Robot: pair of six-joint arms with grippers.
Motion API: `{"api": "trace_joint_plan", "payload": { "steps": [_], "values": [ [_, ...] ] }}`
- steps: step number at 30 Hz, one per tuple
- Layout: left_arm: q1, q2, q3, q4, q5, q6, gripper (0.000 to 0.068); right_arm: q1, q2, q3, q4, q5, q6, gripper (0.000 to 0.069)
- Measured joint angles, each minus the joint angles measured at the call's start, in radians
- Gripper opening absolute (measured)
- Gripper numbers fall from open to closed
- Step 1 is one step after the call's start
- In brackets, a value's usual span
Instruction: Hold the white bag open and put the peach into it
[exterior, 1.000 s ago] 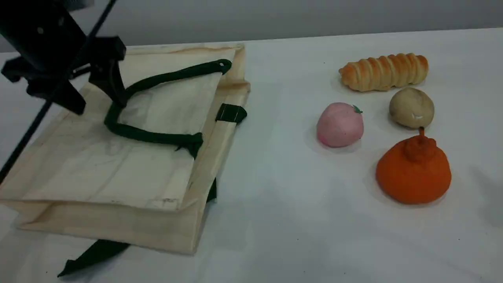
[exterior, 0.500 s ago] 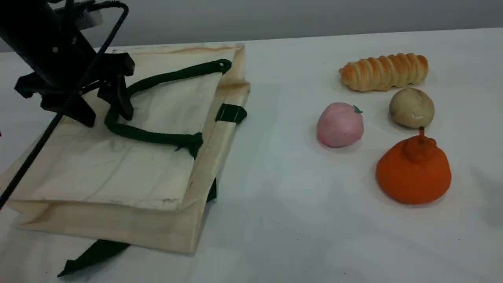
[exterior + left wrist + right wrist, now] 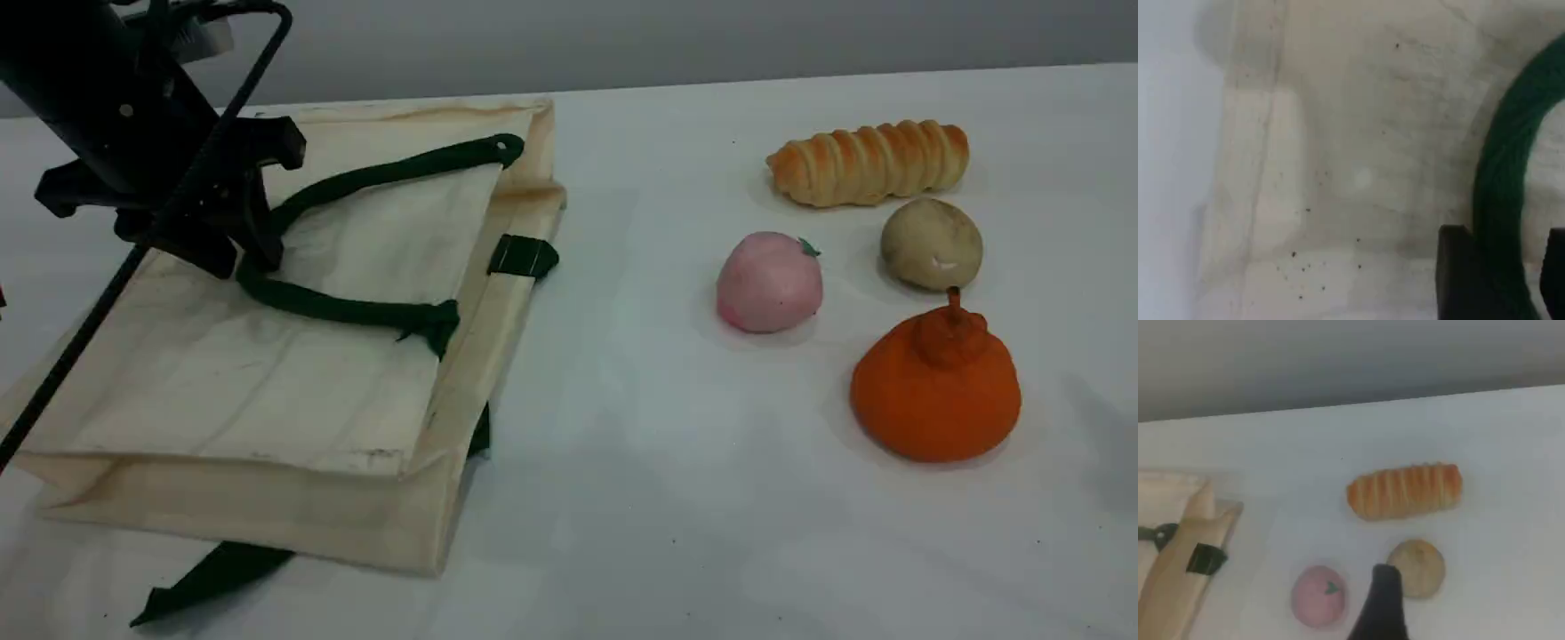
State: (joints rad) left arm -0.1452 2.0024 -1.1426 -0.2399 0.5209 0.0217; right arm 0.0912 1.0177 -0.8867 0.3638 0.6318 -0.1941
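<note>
The white bag (image 3: pixel 267 382) lies flat on the table's left side, its mouth shut and its dark green handle (image 3: pixel 356 311) looped on top. My left gripper (image 3: pixel 238 253) is down on the bag, one finger on each side of the handle's left bend. In the left wrist view the handle (image 3: pixel 1505 180) runs between the two dark fingertips (image 3: pixel 1455 280), which are narrowed but still slightly apart. The pink peach (image 3: pixel 769 283) rests on the table right of the bag. My right gripper (image 3: pixel 1381 613) hovers well away from the peach (image 3: pixel 1318 597), holding nothing; it is outside the scene view.
A bread roll (image 3: pixel 869 162) lies behind the peach. A beige potato (image 3: pixel 931 244) sits to its right and an orange knobbed fruit (image 3: pixel 935 391) in front of that. The bag's second green handle (image 3: pixel 213 573) sticks out underneath at the front left.
My left gripper came down and slightly right onto the bag, and its fingers narrowed around the green handle. The bag, the peach and the other foods stayed put.
</note>
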Motion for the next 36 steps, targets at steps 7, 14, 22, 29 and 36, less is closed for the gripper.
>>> {"api": "trace_joint_plan", "payload": {
  "steps": [7, 14, 22, 29, 36],
  "values": [
    [0.000, 0.000, 0.000, 0.000, 0.001, 0.000, 0.0284, 0.000, 0.000, 0.000, 0.000, -0.001, 0.000, 0.0591],
    [0.000, 0.044, 0.000, -0.001, -0.003, 0.000, 0.0267, 0.000, 0.000, 0.000, 0.000, -0.001, 0.000, 0.0591],
    [-0.016, 0.059, 0.000, 0.004, -0.003, -0.001, 0.0210, 0.000, 0.000, 0.000, 0.000, -0.001, 0.000, 0.0591],
    [-0.019, 0.057, -0.041, 0.006, 0.065, 0.006, 0.0208, 0.000, 0.000, 0.000, 0.000, -0.001, 0.000, 0.0591],
    [-0.019, 0.041, -0.143, 0.007, 0.189, 0.083, 0.0186, 0.000, 0.000, 0.000, 0.000, -0.001, 0.000, 0.0591]
  ]
}}
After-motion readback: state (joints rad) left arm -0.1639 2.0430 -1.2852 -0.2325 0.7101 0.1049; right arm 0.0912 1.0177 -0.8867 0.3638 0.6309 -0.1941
